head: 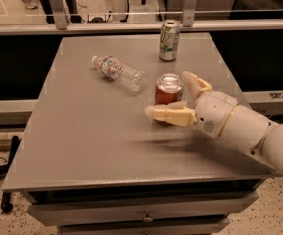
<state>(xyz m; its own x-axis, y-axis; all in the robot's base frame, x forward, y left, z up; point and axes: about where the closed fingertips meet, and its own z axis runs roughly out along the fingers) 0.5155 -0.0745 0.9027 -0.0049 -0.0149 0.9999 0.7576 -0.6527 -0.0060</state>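
Note:
A short red can with a silver top stands upright near the middle of the grey table. My gripper reaches in from the right on a white arm and is open. The can sits between its cream fingers. One finger lies across the front of the can's base, and the other points up just right of the can. Neither finger presses visibly on the can.
A clear plastic water bottle lies on its side left of the red can. A green and white soda can stands upright at the table's far edge. Behind the table runs a glass-and-metal railing. Drawers sit under the table's front edge.

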